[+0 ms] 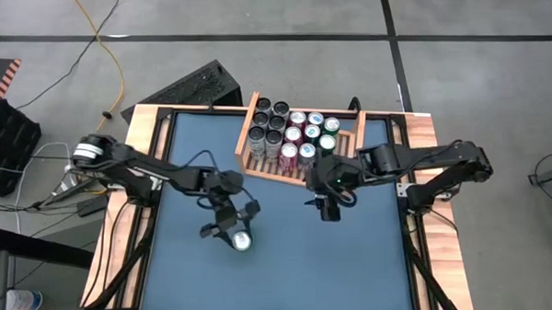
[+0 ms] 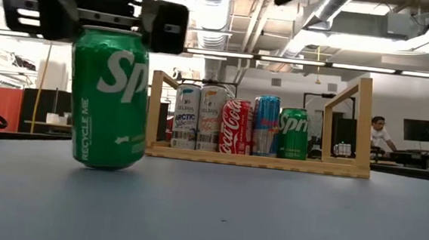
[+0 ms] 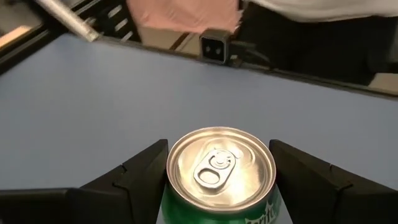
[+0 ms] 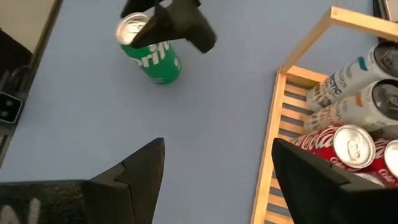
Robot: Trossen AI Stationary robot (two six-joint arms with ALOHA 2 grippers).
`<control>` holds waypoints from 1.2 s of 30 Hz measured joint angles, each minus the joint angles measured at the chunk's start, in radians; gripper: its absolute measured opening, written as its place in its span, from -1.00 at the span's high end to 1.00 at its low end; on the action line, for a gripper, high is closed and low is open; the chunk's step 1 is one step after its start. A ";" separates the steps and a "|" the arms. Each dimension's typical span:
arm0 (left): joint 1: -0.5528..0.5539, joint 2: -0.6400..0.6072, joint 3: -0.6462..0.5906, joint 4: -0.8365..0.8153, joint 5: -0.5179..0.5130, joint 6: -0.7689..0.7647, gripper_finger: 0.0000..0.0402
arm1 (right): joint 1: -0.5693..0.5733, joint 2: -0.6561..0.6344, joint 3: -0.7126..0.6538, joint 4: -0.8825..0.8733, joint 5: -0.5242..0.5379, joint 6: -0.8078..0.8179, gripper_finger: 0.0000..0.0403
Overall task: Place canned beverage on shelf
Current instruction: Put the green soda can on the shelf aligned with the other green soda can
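We're at the pick-up: our left hand hangs over the green can, which is held upright just above the blue bench, well apart from the shelf. Fingers flank the can's rim on both sides, clamping it. Next, we reckon, comes a lowering of the can back onto the bench and a letting go. Our right hand waits spread, gripping nothing, just before the shelf.
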State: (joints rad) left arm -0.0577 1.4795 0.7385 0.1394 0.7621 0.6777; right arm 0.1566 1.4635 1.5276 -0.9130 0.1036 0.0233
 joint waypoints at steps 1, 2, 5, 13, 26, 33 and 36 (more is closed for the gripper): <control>0.003 0.027 0.025 -0.005 0.023 0.018 -0.24 | 0.004 0.001 0.000 -0.006 0.000 0.003 -0.40; 0.004 0.052 0.051 -0.018 0.044 0.042 -0.24 | 0.010 0.002 -0.001 -0.011 0.000 0.003 -0.40; 0.021 0.114 0.133 -0.080 0.100 0.098 -0.24 | 0.028 0.007 0.000 -0.007 0.000 0.004 -0.40; 0.057 0.145 0.288 -0.316 0.250 0.295 -0.24 | 0.069 0.010 0.000 -0.023 0.001 0.008 -0.40; 0.164 0.144 0.307 -0.300 0.477 0.378 -0.24 | 0.093 0.010 0.000 -0.048 0.002 0.081 -0.40; 0.160 0.171 0.307 -0.331 0.430 0.384 -0.24 | 0.092 0.010 0.000 -0.047 0.002 0.101 -0.40; 0.161 0.226 0.307 -0.326 0.426 0.383 -0.24 | 0.092 0.010 0.000 -0.041 0.002 0.101 -0.40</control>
State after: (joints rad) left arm 0.1029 1.7055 1.0451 -0.1866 1.1882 1.0610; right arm 0.2485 1.4731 1.5272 -0.9541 0.1058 0.1246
